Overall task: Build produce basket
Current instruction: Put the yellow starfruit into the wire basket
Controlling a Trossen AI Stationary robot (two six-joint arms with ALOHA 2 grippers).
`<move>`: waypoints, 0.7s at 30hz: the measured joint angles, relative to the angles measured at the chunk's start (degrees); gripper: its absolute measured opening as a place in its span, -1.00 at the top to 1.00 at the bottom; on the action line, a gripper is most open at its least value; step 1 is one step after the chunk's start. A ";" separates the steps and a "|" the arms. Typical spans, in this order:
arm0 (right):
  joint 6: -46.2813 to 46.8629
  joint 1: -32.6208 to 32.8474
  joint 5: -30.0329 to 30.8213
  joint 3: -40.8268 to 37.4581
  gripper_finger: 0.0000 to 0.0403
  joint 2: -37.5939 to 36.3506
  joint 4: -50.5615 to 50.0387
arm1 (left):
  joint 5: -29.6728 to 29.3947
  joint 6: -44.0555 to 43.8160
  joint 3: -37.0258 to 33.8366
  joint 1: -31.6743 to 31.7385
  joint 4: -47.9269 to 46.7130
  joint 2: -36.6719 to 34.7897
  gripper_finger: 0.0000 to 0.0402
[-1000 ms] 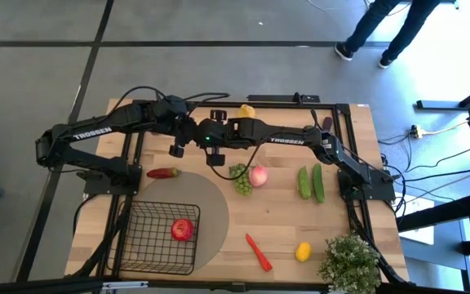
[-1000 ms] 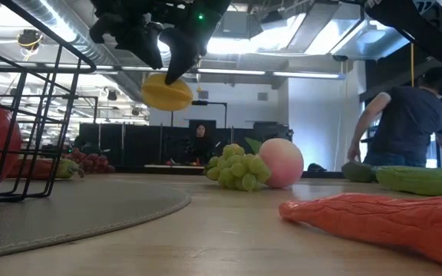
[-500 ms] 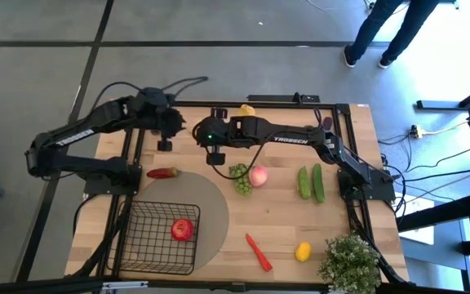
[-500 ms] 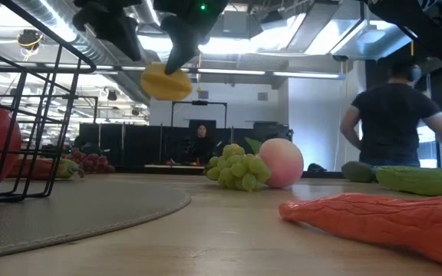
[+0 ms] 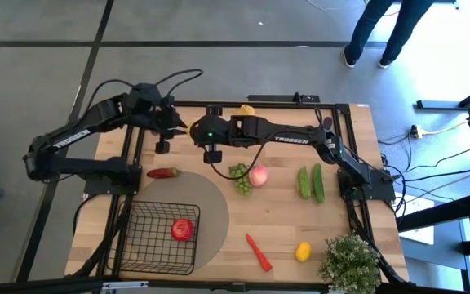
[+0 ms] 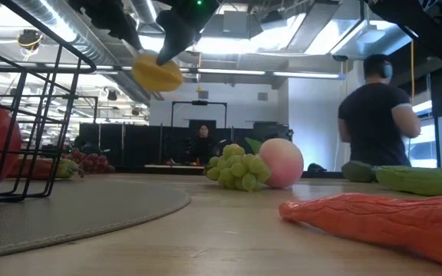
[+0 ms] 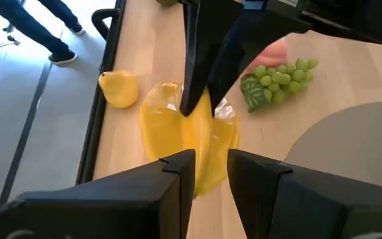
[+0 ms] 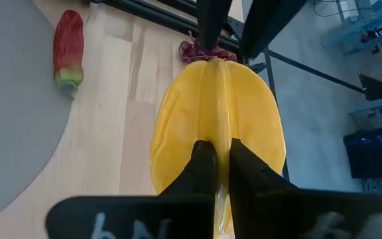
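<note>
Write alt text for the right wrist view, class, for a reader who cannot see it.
The right end effector is shut on a ridged yellow fruit, held above the wooden table. A red chili lies beside the round mat, with the left end effector's fingers just beyond the fruit.

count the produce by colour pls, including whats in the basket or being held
red: 3 (apple, pepper, chili)
yellow: 3 (held fruit, pear, lemon)
green: 4 (green grapes, cucumbers, avocado)
pink: 1 (peach)
dark purple: 1 (dark grapes)
total: 12
</note>
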 joint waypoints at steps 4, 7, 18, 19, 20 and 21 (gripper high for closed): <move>0.00 0.00 0.01 0.00 0.99 0.04 0.03 | 0.04 0.12 0.00 0.00 0.01 0.70 0.60; -0.07 -0.01 0.02 0.00 0.99 0.07 0.52 | 0.10 0.22 0.00 0.00 -0.03 1.26 0.60; -0.15 -0.04 -0.04 -0.09 0.99 0.20 1.73 | -3.17 1.43 0.09 -0.04 0.03 3.51 0.60; -0.15 -0.04 -0.02 -0.11 0.99 0.22 1.71 | -3.24 1.66 0.09 -0.06 0.06 3.68 0.60; -0.15 -0.07 -0.02 -0.13 0.99 0.22 1.71 | -3.26 1.74 0.08 -0.07 0.04 3.86 0.60; -0.15 -0.07 -0.02 -0.13 0.99 0.22 1.69 | -3.27 1.75 0.09 -0.07 0.03 4.01 0.60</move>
